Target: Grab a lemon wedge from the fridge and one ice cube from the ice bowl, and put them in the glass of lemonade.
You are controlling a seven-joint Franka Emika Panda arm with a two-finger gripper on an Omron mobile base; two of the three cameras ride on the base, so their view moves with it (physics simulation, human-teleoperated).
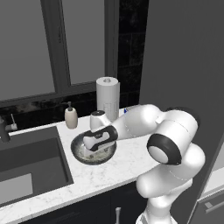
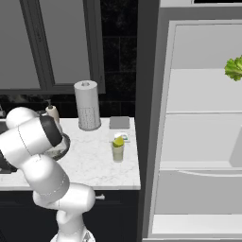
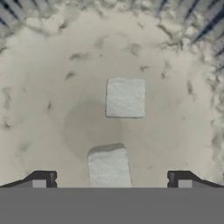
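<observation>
My gripper (image 3: pixel 111 181) hangs open just above the inside of the ice bowl (image 3: pixel 52 87), its fingertips (image 3: pixel 41 179) wide apart. Between them lies one whitish ice cube (image 3: pixel 109 166); a second cube (image 3: pixel 125 97) rests farther in. From the left base view the hand (image 1: pixel 98 139) points down into the dark speckled ice bowl (image 1: pixel 105 158). The glass of lemonade (image 2: pixel 117 151) stands on the counter near the fridge (image 2: pixel 198 137), with a small yellow-green lemon wedge (image 2: pixel 118 141) at its rim. The fridge stands with its white shelves showing.
A paper towel roll (image 1: pixel 107 98) and a soap dispenser (image 1: pixel 71 117) stand behind the bowl. The sink (image 1: pixel 30 162) lies to its left. A frilly green leafy vegetable (image 2: pixel 234 68) sits on an upper fridge shelf. A grey square (image 2: pixel 119 123) lies behind the glass.
</observation>
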